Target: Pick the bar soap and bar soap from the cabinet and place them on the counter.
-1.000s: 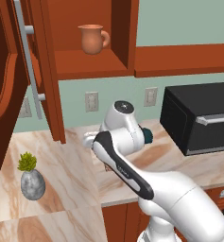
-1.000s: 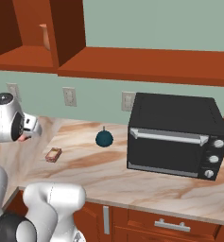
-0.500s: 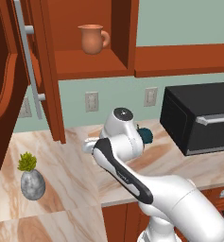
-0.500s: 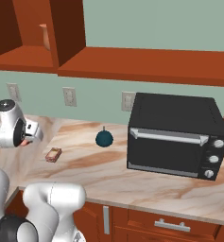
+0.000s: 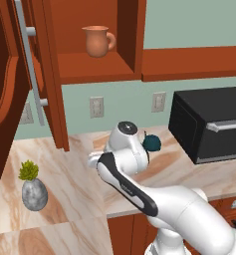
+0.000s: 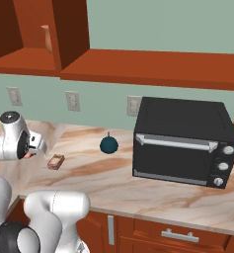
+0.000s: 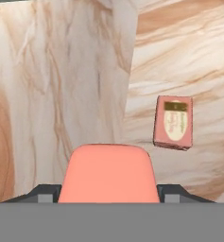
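The salmon-pink bar soap (image 7: 108, 172) sits between my gripper's (image 7: 108, 193) fingertips (image 7: 43, 194), and the gripper is shut on it a little above the counter (image 7: 61, 71). The second bar soap (image 7: 173, 122), rectangular with a brown rim and pale centre, lies flat on the counter just beyond and to the right. In the right base view the gripper (image 6: 30, 152) hangs low at the left, close to that rectangular soap (image 6: 56, 161). The cabinet (image 5: 55, 74) stands open at the upper left.
A terracotta mug (image 5: 97, 41) stands on the cabinet shelf, and the open door (image 5: 5, 99) juts out at the far left. A black microwave (image 6: 185, 141) fills the right of the counter. A teal round object (image 6: 108, 145) and a small plant in a grey vase (image 5: 34, 189) also stand there.
The hand has come down a little toward the counter with the pink soap still in it. The rectangular soap has not moved.
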Controlling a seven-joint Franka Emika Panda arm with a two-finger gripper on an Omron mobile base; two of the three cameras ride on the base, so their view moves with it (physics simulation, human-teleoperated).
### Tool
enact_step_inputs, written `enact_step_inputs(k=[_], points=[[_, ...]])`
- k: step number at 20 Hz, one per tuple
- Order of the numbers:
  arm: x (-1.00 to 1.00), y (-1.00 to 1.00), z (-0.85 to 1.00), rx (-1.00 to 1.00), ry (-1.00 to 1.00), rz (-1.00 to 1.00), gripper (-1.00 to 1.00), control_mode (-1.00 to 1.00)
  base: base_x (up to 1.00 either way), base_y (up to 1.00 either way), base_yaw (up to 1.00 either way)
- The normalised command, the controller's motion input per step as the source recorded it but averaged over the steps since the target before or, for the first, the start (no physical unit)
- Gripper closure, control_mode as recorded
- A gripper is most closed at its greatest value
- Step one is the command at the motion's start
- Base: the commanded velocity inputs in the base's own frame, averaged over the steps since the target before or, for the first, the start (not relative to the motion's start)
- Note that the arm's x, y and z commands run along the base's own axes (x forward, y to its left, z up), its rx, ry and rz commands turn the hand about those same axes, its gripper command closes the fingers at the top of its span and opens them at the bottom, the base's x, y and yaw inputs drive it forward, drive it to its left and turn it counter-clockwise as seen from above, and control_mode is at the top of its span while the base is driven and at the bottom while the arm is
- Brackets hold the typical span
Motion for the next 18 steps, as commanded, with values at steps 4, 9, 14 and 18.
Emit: enact_step_inputs(k=[4, 9, 14, 18], points=[[0.13, 0.06, -0.39, -0.02, 0.04, 0.0, 1.0, -1.0, 0.0, 0.0, 0.0], [0.08, 0.07, -0.35, -0.02, 0.03, 0.0, 1.0, -1.0, 0.0, 0.0, 0.0], [0.0, 0.0, -0.24, 0.0, 0.01, 0.0, 1.0, -1.0, 0.0, 0.0, 0.0], [0.0, 0.0, -0.2, 0.0, 0.02, 0.0, 1.0, -1.0, 0.0, 0.0, 0.0]])
